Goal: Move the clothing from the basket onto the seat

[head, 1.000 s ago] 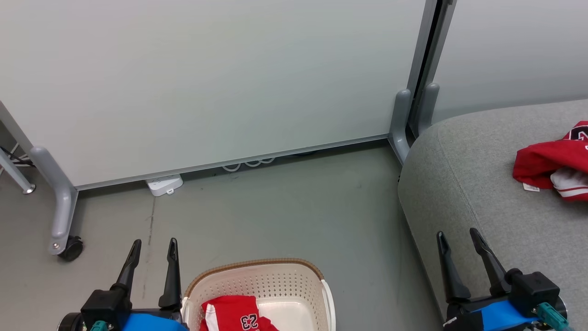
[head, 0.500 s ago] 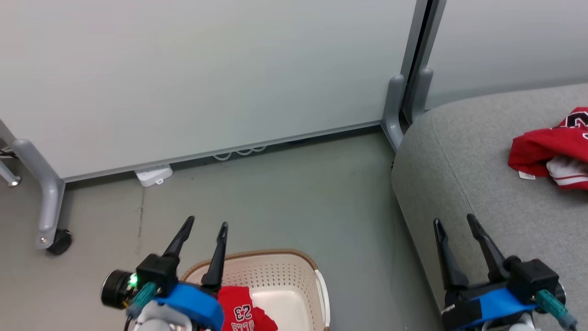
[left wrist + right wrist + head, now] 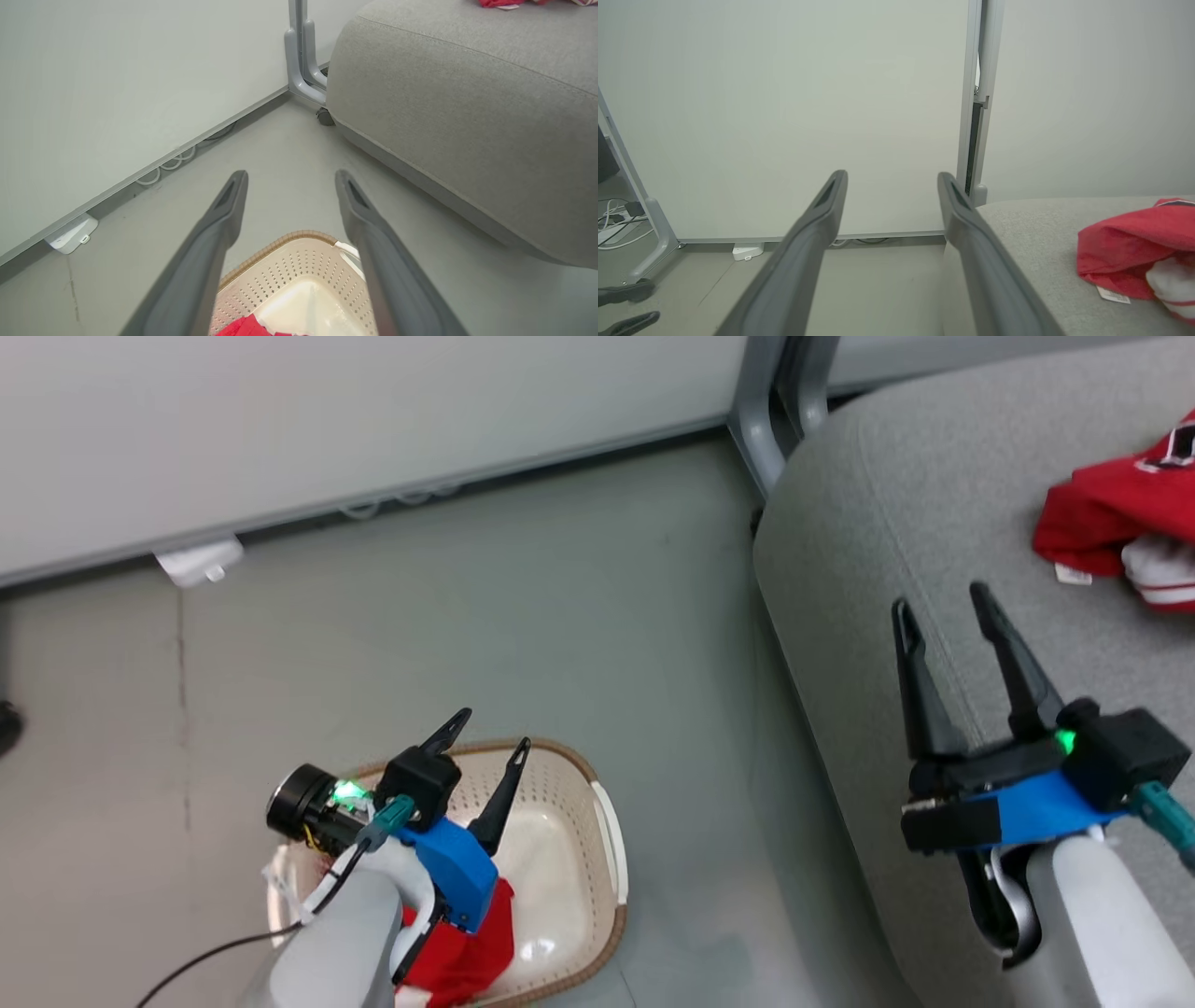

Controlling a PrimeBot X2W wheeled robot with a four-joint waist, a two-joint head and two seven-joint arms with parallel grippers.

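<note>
Floor (image 3: 523, 607) grey w/ basket (image 3: 571, 803) L, seat (image 3: 868, 569) R, partition (image 3: 373, 411) behind.

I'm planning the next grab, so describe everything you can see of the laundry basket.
The basket is cream-white plastic with rounded corners, rows of small holes in its walls, a brown woven band round the rim and a white handle on the side toward the sofa. It stands upright on the grey floor, apart from the sofa. One red garment lies in its near part; the far part of its bottom is bare. The left gripper hangs open above it.
</note>
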